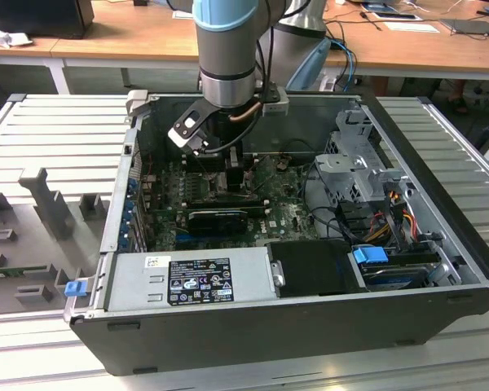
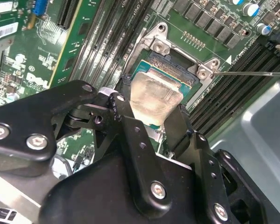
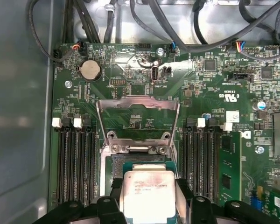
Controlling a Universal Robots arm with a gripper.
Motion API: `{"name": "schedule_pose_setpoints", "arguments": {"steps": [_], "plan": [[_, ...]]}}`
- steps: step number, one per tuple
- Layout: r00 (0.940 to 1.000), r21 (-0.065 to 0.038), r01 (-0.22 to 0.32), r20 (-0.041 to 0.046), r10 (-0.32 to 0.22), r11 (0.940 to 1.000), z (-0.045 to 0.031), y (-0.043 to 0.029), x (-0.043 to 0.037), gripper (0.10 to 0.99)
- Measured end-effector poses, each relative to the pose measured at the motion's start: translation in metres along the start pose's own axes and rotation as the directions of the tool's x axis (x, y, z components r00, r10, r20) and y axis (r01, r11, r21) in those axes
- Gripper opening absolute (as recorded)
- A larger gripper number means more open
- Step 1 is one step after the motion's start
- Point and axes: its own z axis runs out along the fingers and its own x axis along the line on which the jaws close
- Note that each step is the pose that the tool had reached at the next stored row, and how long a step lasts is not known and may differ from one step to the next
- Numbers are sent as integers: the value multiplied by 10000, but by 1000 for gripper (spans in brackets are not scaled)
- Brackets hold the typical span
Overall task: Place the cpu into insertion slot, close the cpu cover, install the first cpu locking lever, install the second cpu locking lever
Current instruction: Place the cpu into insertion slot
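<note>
Gripper (image 2: 151, 116) up close: black fingers (image 2: 135, 135) pinched on two opposite edges of the cpu (image 2: 154, 93), silvery top up. The cpu sits over the insertion slot (image 3: 115, 164) and covers most of it; cannot tell if it is seated. The cpu cover (image 3: 137, 102) stands swung open on the slot's side toward the motherboard's (image 3: 130, 70) cabled edge. Memory slots (image 3: 74, 163) flank the slot on both sides. Exterior view: arm (image 1: 228, 49) reaches down inside the open computer case (image 1: 293, 326).

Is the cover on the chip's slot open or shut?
Open: the cpu cover stands flipped back, leaving the insertion slot uncovered.
</note>
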Motion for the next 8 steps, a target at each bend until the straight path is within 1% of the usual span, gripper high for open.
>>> {"name": "schedule_pose_setpoints", "arguments": {"steps": [2,5,8], "plan": [[10000,0,-25,2,25,10000,22,-4,6,529],[10000,-2,-55,5,55,10000,58,-9,39,529],[9997,-4,-246,25,246,9997,83,-11,47,529]]}}
